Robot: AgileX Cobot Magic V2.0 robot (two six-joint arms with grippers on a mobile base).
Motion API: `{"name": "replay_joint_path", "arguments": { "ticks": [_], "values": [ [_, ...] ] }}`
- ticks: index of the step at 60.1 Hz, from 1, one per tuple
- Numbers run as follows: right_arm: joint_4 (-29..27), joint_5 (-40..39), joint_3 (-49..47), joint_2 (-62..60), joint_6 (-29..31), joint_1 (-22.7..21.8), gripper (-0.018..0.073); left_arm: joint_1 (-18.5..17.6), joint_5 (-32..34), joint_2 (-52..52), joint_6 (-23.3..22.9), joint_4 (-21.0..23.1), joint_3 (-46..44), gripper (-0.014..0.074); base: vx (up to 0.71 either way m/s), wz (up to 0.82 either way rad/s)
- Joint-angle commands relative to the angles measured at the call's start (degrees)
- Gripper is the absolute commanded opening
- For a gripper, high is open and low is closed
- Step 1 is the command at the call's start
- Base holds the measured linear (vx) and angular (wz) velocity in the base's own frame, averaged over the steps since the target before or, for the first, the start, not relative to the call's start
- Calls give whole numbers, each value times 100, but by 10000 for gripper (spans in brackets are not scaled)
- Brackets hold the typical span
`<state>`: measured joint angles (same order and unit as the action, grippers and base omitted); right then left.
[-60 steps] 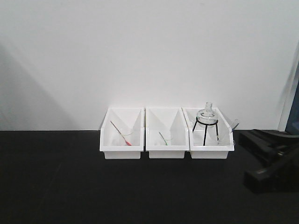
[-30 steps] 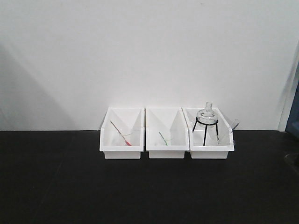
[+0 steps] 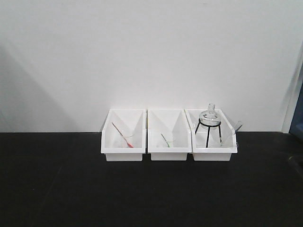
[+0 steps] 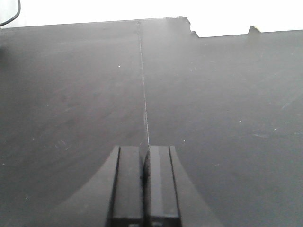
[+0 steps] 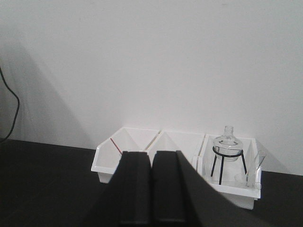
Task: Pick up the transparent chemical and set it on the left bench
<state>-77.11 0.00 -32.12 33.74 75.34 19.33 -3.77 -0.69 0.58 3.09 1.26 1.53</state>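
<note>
Beaker with clear dropper (image 3: 228,137) at right end of right bin (image 3: 214,152), beside flask stand (image 3: 209,128). Right hand (image 5: 151,189) closed, empty; left hand (image 4: 144,187) likewise. Advise opening right hand before descending, clear of stand.

Matt black bench top (image 4: 71,94), faintly scuffed, under the left gripper (image 4: 146,182) with its smooth, slightly glossy black plastic fingers. Beyond the right gripper (image 5: 151,189), equally black: glossy white plastic bins (image 5: 236,196), clear glass flask (image 5: 228,142) on thin black wire stand (image 5: 227,163), clear glass transparent chemical (image 5: 246,178).
</note>
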Motion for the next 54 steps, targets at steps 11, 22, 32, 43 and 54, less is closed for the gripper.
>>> {"name": "replay_joint_path", "arguments": {
  "ticks": [11, 22, 32, 43, 54],
  "values": [
    [6827, 418, -169, -16, -6887, -42, -7, -10, 449, 110, -45, 4, 93, -3, 0, 0],
    [7385, 1637, 79, -679, -7983, -970, -7, -10, 449, 110, -45, 4, 93, -3, 0, 0],
    [7400, 1582, 1058, -2159, -8135, -1769, -7, -10, 449, 110, -45, 4, 93, -3, 0, 0],
    [7184, 1185, 2201, -3390, -8145, -1763, -7, -10, 449, 110, -45, 4, 93, -3, 0, 0],
    [7147, 101, 3127, -3468, -8352, -1763, -7, -10, 449, 110, -45, 4, 93, -3, 0, 0]
  ]
}}
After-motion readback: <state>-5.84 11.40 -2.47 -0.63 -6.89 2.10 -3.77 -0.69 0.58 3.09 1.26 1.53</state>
